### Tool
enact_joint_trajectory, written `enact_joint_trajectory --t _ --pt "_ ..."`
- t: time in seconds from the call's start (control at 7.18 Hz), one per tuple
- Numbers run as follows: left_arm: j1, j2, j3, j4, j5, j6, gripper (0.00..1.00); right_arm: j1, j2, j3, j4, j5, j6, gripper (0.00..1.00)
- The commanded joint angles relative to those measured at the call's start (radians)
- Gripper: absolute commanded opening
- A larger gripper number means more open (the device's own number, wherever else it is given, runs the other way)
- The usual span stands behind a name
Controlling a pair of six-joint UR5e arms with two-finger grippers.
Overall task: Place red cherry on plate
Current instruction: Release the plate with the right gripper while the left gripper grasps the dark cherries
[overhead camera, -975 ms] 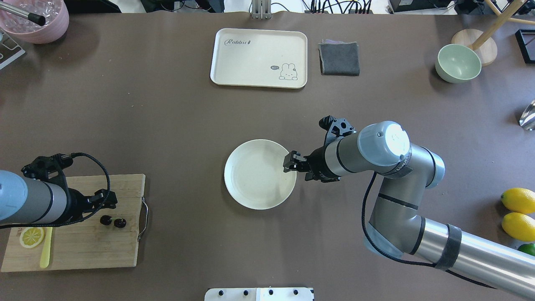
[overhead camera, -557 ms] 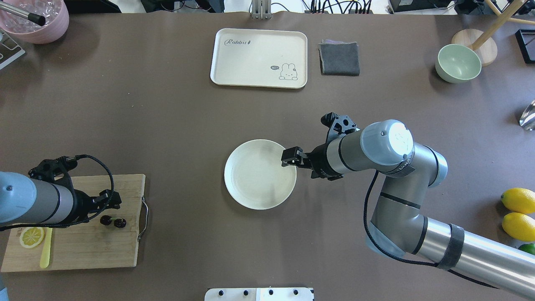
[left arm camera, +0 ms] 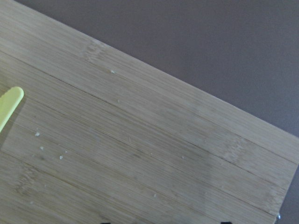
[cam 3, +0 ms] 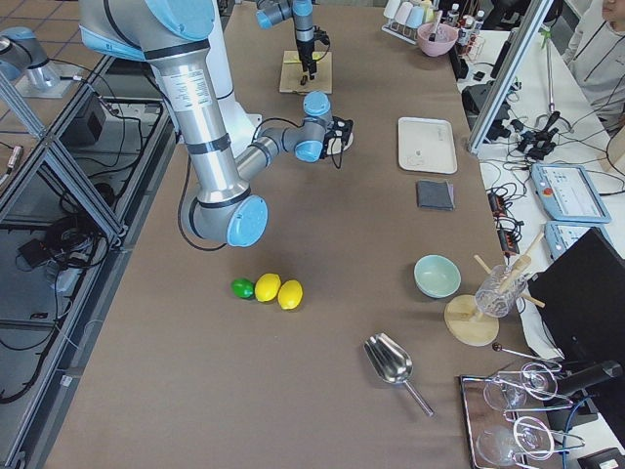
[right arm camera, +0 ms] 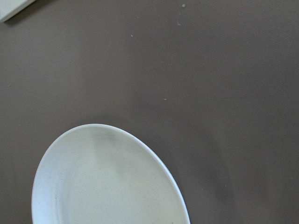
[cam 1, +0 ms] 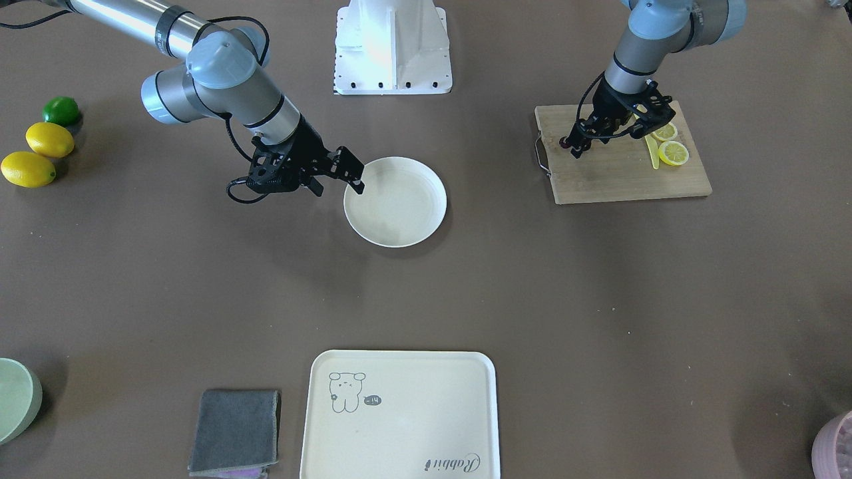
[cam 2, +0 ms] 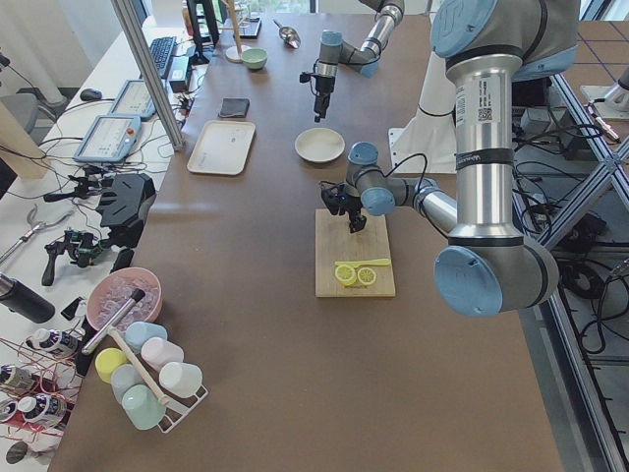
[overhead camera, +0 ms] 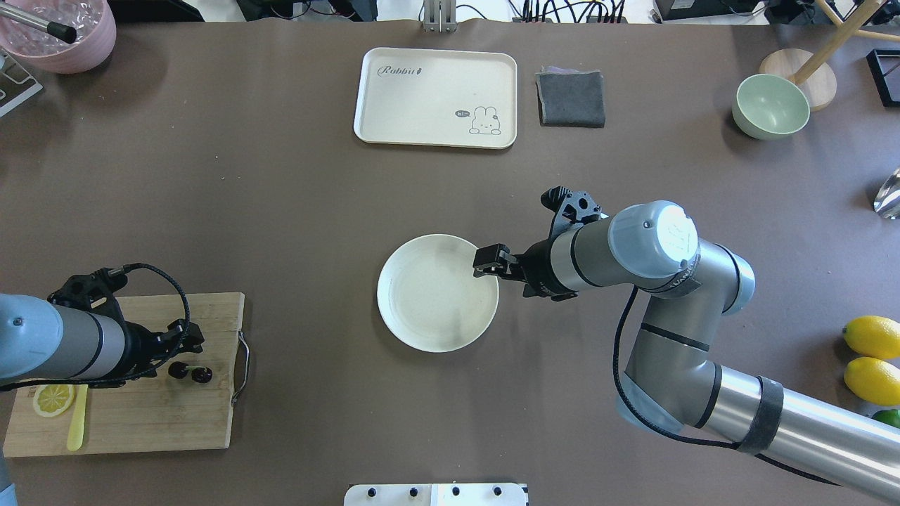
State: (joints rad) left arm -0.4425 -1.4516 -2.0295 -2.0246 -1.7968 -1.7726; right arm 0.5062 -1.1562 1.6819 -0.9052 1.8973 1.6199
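Left tool [overhead camera: 185, 348] nearer red cherry [overhead camera: 191, 373]

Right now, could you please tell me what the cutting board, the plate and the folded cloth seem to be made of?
The cutting board looks like bamboo or wood: pale strips with straight grain, matte. The plate is matte cream with faint specks, perhaps melamine or ceramic; I cannot tell which. The folded cloth is dark grey fabric, soft-looking, with layered edges.
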Motion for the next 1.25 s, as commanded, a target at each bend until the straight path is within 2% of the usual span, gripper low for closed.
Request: enact_joint_trajectory --t 0.0,0.42,0.56,0.7,0.84,1.11 --pt "0.016 -0.001 -0.003 -0.002 0.001 -0.010 0.54 0.000 -0.002 0.001 0.000 0.000 0.000 1.00" --pt "0.050 0.000 -0.004 0.000 0.029 -0.036 0.46 0.003 -0.025 0.034 -0.003 0.003 -0.002 1.00" --pt "0.059 0.000 -0.011 0.000 0.034 -0.038 0.43 0.033 -0.026 0.057 -0.033 0.015 -0.005 1.00" --pt "0.059 0.002 -0.027 0.001 0.031 -0.038 0.40 0.079 -0.026 0.143 -0.151 0.067 -0.014 1.00" --pt "0.057 0.008 -0.031 0.001 0.031 -0.038 0.35 0.109 -0.025 0.183 -0.217 0.110 -0.020 1.00" --pt "0.054 0.010 -0.028 0.001 0.031 -0.031 0.33 0.114 -0.031 0.185 -0.219 0.112 -0.032 1.00"
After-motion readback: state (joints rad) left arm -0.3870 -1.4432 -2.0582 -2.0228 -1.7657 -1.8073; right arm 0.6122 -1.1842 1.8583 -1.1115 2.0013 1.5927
